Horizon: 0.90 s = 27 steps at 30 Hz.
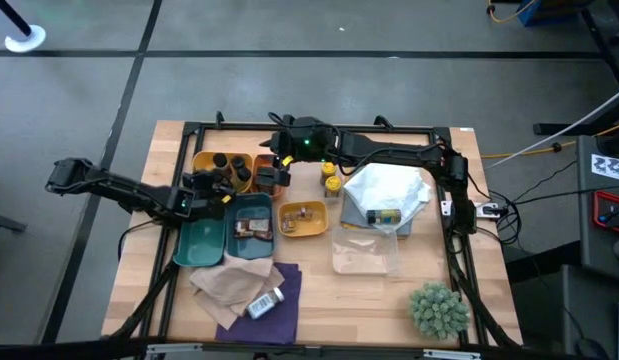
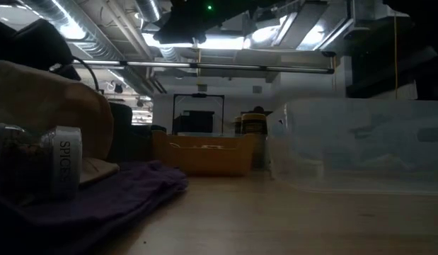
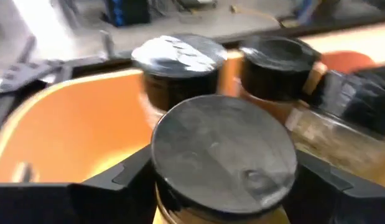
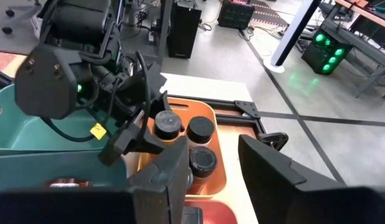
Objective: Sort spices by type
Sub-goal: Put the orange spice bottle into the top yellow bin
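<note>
Jars with black caps stand in the orange tray (image 1: pixel 203 160) at the table's far left, and the left gripper (image 1: pixel 221 185) is there with its fingers part open around one black-capped jar (image 3: pixel 223 158), just beside two other black-capped jars (image 3: pixel 180 68) in that tray. The right wrist view shows the same group: three dark caps (image 4: pixel 198 129) close together in the orange tray, with the left gripper's fingers reaching in among them. The right gripper (image 1: pixel 272 178) hangs just beside the tray's right edge, its jaws apart with nothing between them. Near the table's middle a yellow tray (image 1: pixel 302 220) holds a few small spice items, and a teal tray (image 1: pixel 251 228) to its left holds a packet. Two yellow-capped bottles (image 1: pixel 331 178) stand behind the yellow tray. Another spice bottle lies on the white bag (image 1: pixel 387 195) at the right. A white-capped jar (image 1: pixel 264 302), marked SPICES in the low view, lies on its side on the purple cloth (image 1: pixel 274 318) at the near edge. A spiky green plant (image 1: pixel 438 310) sits at the near right corner
</note>
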Each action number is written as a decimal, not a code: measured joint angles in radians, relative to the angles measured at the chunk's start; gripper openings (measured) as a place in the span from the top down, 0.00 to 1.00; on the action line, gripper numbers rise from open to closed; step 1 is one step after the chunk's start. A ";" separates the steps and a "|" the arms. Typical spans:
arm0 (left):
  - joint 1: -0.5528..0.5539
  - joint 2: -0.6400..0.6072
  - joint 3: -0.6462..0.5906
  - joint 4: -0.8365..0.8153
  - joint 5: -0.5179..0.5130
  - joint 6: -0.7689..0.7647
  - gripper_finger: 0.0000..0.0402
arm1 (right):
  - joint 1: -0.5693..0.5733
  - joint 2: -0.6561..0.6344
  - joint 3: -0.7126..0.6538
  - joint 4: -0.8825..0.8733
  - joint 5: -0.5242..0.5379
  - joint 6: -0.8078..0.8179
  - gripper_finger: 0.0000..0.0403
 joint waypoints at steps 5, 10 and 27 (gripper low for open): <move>0.000 -0.001 0.045 0.001 0.110 0.121 0.36 | 0.000 0.000 0.000 -0.017 0.000 0.000 0.65; 0.000 -0.001 0.073 -0.005 0.121 0.162 0.36 | 0.000 0.000 0.000 -0.045 0.000 0.000 0.65; 0.000 -0.005 0.210 -0.189 0.114 0.245 0.37 | 0.001 0.000 0.000 -0.082 0.000 0.000 0.65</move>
